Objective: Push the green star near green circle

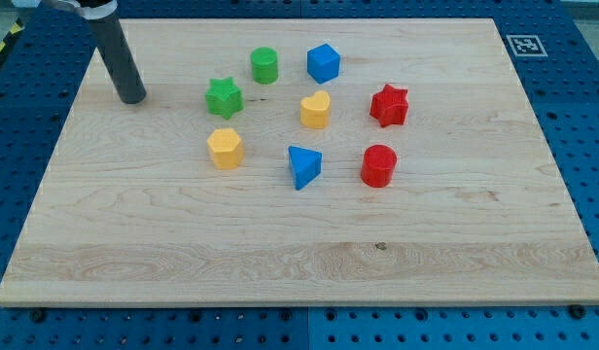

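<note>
You had my tip (133,97) down on the counter (280,262) near its left edge, well apart from the green star (223,97) to its right; this tool was a bare rod holding nothing. The star sat just beside the green circle (264,65), down-left of it, with bare board on its left.
</note>
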{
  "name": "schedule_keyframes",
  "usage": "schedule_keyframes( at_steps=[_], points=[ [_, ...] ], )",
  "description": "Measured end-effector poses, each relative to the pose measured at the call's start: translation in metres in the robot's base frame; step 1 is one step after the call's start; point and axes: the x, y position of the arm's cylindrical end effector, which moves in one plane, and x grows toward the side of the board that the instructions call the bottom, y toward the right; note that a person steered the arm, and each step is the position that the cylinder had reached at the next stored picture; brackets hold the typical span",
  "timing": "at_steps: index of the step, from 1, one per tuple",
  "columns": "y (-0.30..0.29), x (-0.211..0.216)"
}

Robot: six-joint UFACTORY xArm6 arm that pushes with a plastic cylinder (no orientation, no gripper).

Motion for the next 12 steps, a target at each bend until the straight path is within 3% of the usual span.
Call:
schedule_keyframes(
  at_steps=[4, 6, 9, 12],
  points=[
    [0.002, 0.007],
    [0.033, 0.012],
    [0.075, 0.055],
    [0.076, 0.020]
  ],
)
